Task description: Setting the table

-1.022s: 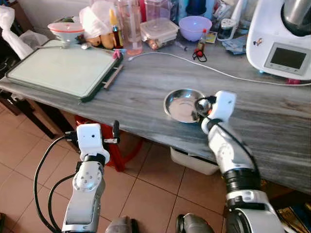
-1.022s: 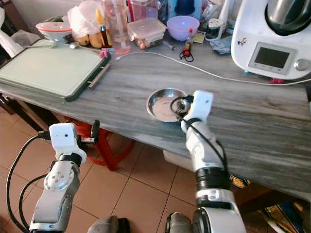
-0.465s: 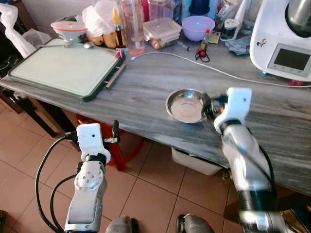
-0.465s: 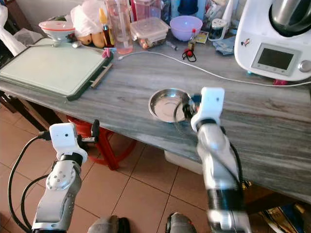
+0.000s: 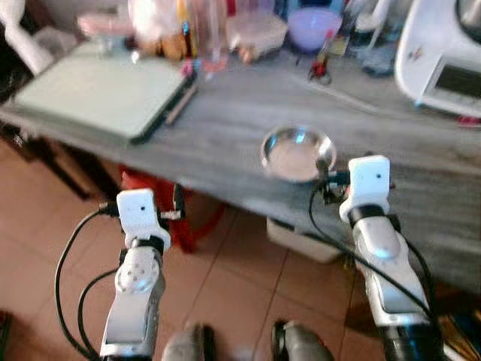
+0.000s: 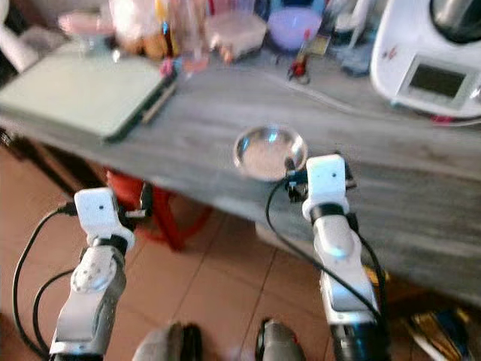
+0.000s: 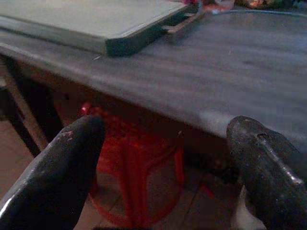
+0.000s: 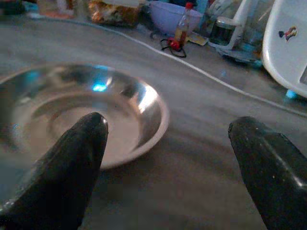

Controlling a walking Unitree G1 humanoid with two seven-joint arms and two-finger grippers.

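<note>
Steel bowl (image 5: 298,153) resting upright and empty on the grey wood-grain counter (image 5: 225,128), close to the counter's near edge and well short of the white kitchen machine (image 5: 443,56) behind it. Right gripper (image 8: 168,158) just beside the bowl on its near side, fingers (image 8: 67,158) spread wide and holding nothing, one finger in line with the bowl's near rim, the other out over bare counter. Bowl therefore lying ahead of the fingers and off toward one of them, not centred in the gap. Round, so no long axis to line up with; only the rim fit to be taken between the fingers.

Left gripper (image 7: 163,163) held level with the counter top, just off its near edge, above the red stool (image 7: 136,177), fingers likewise wide apart and empty, pointing at the edge of the counter near the green board (image 5: 101,90). Far off from the bowl compared with the right one, so clearly the right arm's job.

Probably at the retreat stage: bowl already set down and let go, table not yet set. Next move likely the right gripper drawing back away from the bowl, leaving it on the counter. Risk: thin, slick steel rim, liable to slide or tip the bowl toward the counter edge if caught by a finger in drawing back. Head views blurred, so finer clearance hard to judge.
</note>
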